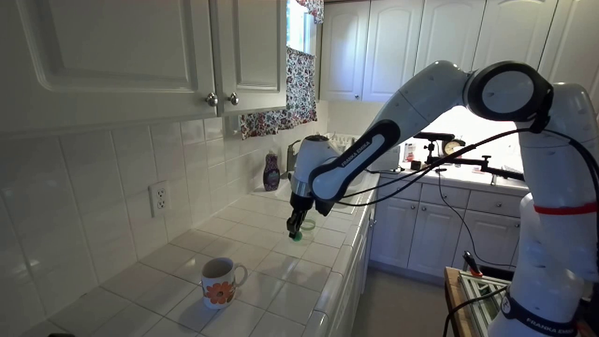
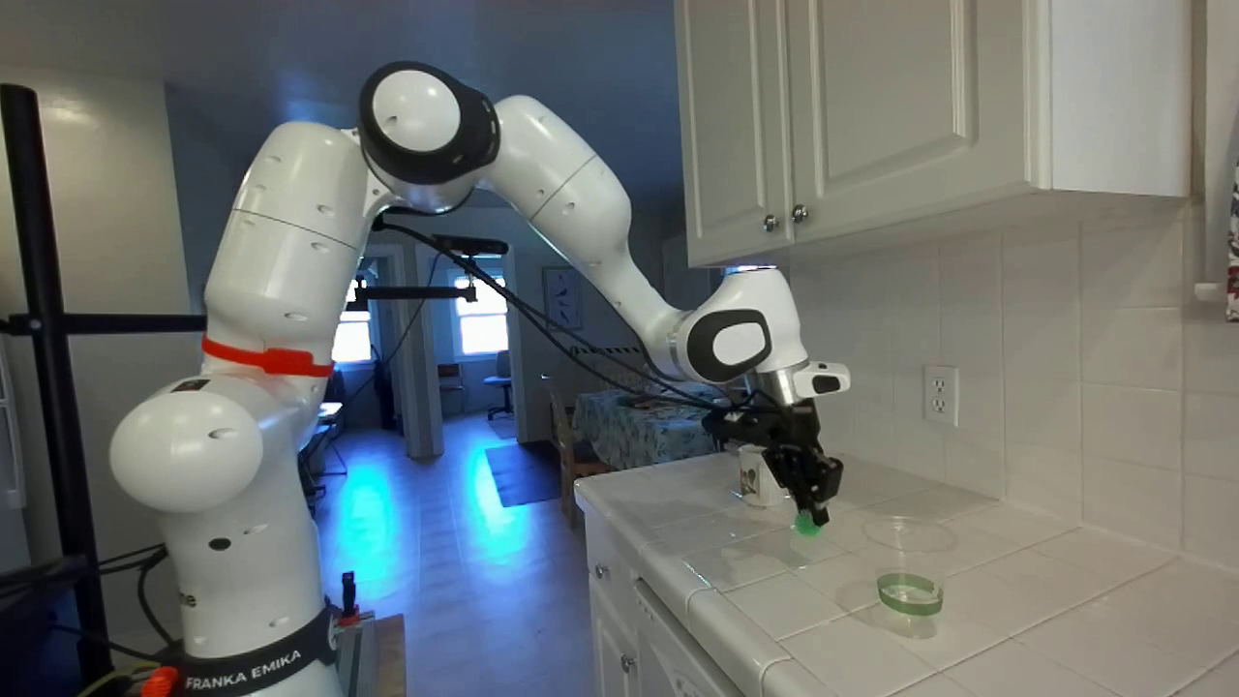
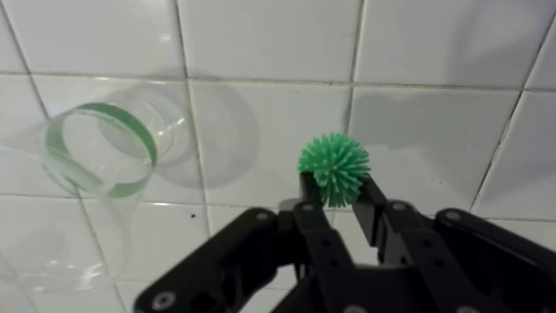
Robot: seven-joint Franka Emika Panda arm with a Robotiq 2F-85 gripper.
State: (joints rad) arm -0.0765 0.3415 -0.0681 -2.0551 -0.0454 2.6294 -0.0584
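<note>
A green spiky ball (image 3: 334,163) sits between the fingertips of my black gripper (image 3: 336,184), and both fingers press into its bristles in the wrist view. The same ball (image 2: 806,524) shows at the lower end of the downward-pointing gripper in an exterior view, near the white tiled counter (image 2: 852,639). It does not touch the tiles. Beside the gripper, on the left of the wrist view, a clear cup (image 3: 130,119) with a green band stands upright on the counter. That cup (image 2: 910,593) is apart from the ball, and its band (image 1: 308,224) also appears behind the gripper.
A white mug (image 1: 219,286) with an orange flower stands farther along the counter, its handle outward. A dark bottle (image 1: 271,173) is near the sink. Wall cabinets (image 2: 900,106) overhang the counter, and the tiled wall with an outlet (image 2: 940,395) bounds its back.
</note>
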